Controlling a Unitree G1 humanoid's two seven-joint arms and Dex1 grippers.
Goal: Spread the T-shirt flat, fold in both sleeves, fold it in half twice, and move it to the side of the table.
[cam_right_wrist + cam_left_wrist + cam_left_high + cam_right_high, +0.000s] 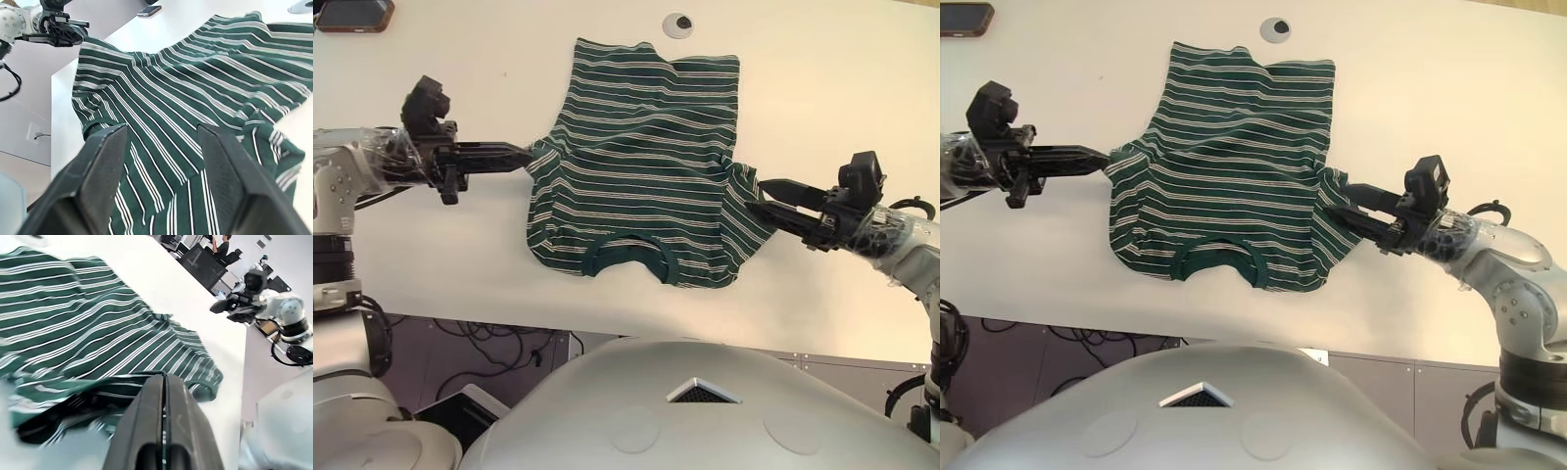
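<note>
A dark green striped T-shirt (pixel 636 166) lies rumpled on a white surface (pixel 822 88) between the two end effectors. Its collar (pixel 626 257) is on the robot's side and its hem on the far side.

The left end effector (pixel 524 155) has its fingers (pixel 151 421) pressed together, the tip touching the outer edge of the left sleeve (pixel 546 166). Whether cloth is caught between them cannot be told. The right end effector (pixel 759 198) is spread, its fingers (pixel 100 176) straddling the crumpled right sleeve (pixel 744 220) without closing on it.

With one arm at each sleeve, the shirt seems set up to be pulled outward and flattened. This looks like the spreading step, with no folds begun.

Bare surface runs wide behind each end effector, leaving room to draw the sleeves apart. The near edge sits close behind the collar, so room toward the robot is short. Well beyond both end effectors, past the hem, are a small round grommet (pixel 678 24) and a dark flat object (pixel 352 15).
</note>
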